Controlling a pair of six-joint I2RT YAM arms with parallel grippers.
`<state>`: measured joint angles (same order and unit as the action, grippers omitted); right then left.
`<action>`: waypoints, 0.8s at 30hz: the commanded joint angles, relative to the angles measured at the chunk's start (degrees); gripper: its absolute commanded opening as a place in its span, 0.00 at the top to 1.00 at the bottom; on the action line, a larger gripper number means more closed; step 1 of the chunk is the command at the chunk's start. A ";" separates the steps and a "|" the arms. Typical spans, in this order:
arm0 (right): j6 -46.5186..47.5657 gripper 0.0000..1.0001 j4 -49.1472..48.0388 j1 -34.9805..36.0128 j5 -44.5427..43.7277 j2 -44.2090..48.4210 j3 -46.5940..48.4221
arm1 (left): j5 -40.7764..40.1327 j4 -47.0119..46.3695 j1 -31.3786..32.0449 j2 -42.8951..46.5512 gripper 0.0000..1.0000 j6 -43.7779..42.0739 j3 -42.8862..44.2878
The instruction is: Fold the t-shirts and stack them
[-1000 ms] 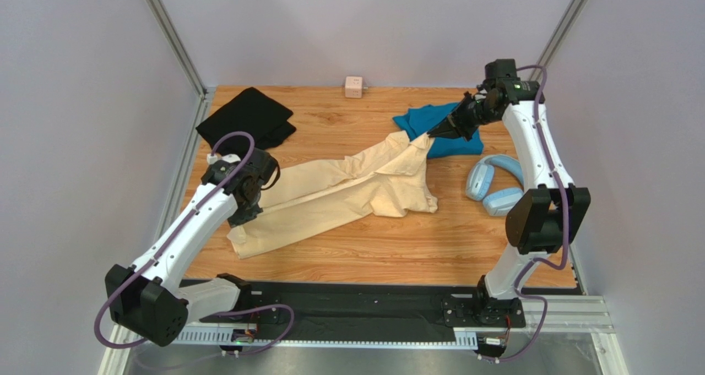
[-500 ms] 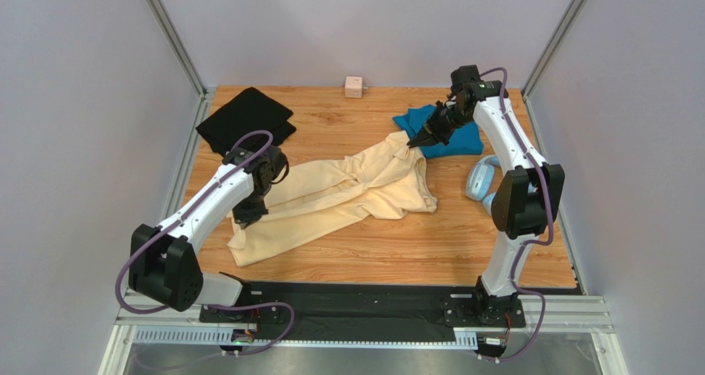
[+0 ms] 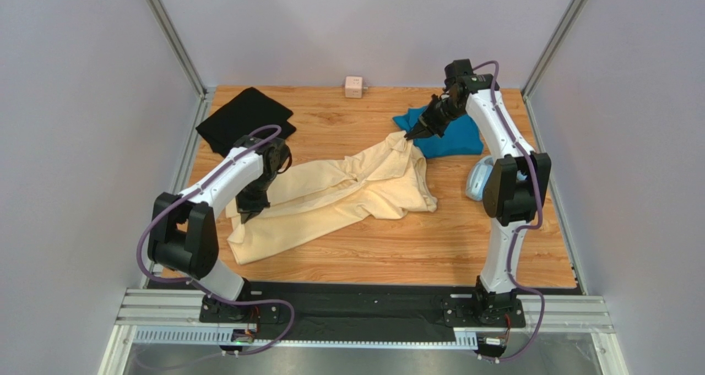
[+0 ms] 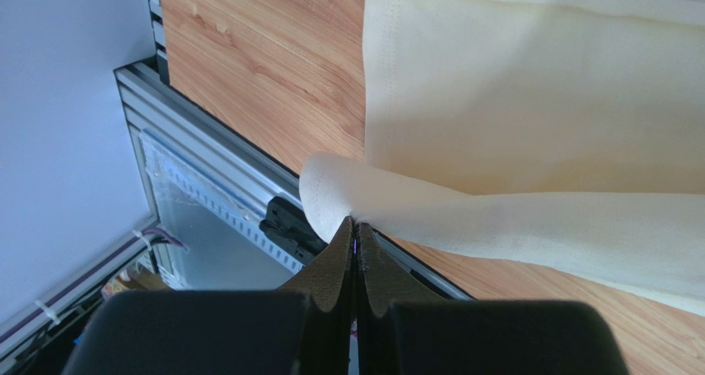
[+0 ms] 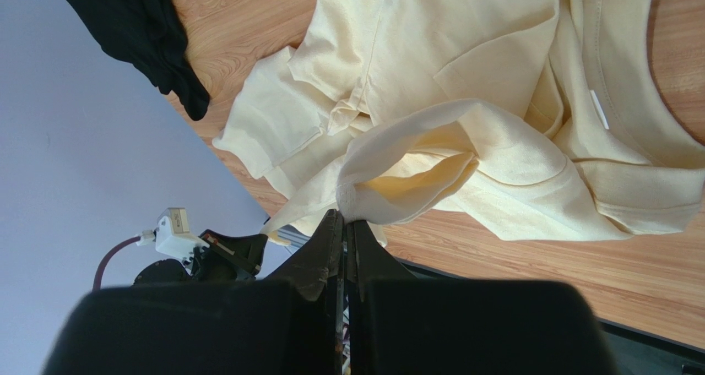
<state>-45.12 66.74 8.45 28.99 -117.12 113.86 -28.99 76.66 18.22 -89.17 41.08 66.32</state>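
The pale cream-yellow t-shirt [image 3: 347, 195] lies crumpled across the table's middle. My left gripper [image 3: 251, 208] is shut on its left edge; the wrist view shows the cloth [image 4: 513, 127] pinched at the fingertips [image 4: 354, 225]. My right gripper [image 3: 410, 135] is shut on the shirt's far right corner, lifted off the table; the wrist view shows the fold [image 5: 430, 160] in the closed tips [image 5: 346, 218]. The teal blue t-shirt [image 3: 451, 137] lies bunched behind the right gripper. The black t-shirt [image 3: 246, 117] lies at the far left; it also shows in the right wrist view [image 5: 132, 28].
Light-blue headphones [image 3: 478, 181] lie at the right, partly hidden by the right arm. A small pink cube [image 3: 354, 87] sits at the back edge. Metal frame posts and grey walls close in the table on three sides.
My right gripper has moved left and down with the cream shirt's corner. My left gripper has moved down a little, still holding the shirt's left edge.
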 commanded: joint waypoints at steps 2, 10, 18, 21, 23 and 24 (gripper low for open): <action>0.65 1.00 -1.00 0.08 -0.60 -2.67 3.82 | 0.95 -1.95 -1.08 -2.76 0.93 -4.51 2.49; 0.74 1.00 -1.44 0.16 0.19 -6.01 8.39 | -0.45 -1.17 -1.87 -6.54 0.83 -4.60 5.39; 0.04 1.00 -2.93 0.16 1.15 -7.07 10.32 | -5.98 3.32 -3.36 -8.75 0.71 -4.60 13.03; -0.31 1.00 -3.28 0.17 0.72 -7.94 11.64 | -3.19 2.01 -3.36 -4.99 0.72 -7.05 12.96; -0.93 1.00 -3.55 0.17 1.06 -9.26 12.26 | 2.25 -0.27 -3.36 -1.39 0.75 -8.72 11.38; -1.11 1.00 -3.55 0.08 1.24 -9.70 12.69 | 4.88 -1.33 -3.28 0.03 0.78 -10.13 10.59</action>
<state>-45.19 65.65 8.47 29.26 -124.64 123.17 -30.92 75.88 15.11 -96.75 35.68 77.67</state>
